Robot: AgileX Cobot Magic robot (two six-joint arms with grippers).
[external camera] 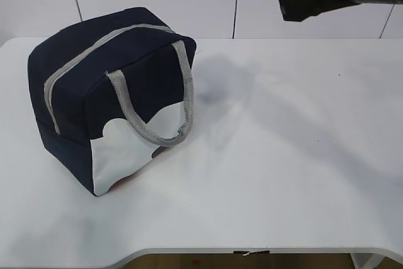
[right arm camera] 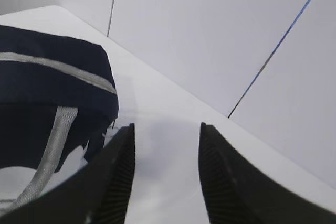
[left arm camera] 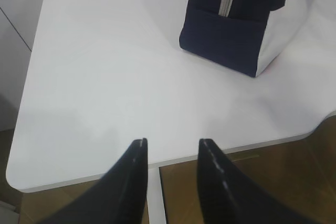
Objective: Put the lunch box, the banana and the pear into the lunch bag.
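Both pincers, left pincer (left arm camera: 171, 142) and right pincer (right arm camera: 165, 127), have matte black, tapering fingers (ridged inner faces).

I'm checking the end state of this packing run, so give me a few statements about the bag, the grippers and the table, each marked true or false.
1. The lunch bag has its zipper closed. True.
2. The bag lies flat on its side. False: it stands upright on the table.
3. The left gripper is open and holds nothing. True.
4. The right gripper grips the bag's handle. False: it is open, apart from the bag.
5. A banana lies on the table beside the bag. False: no fruit is in view.
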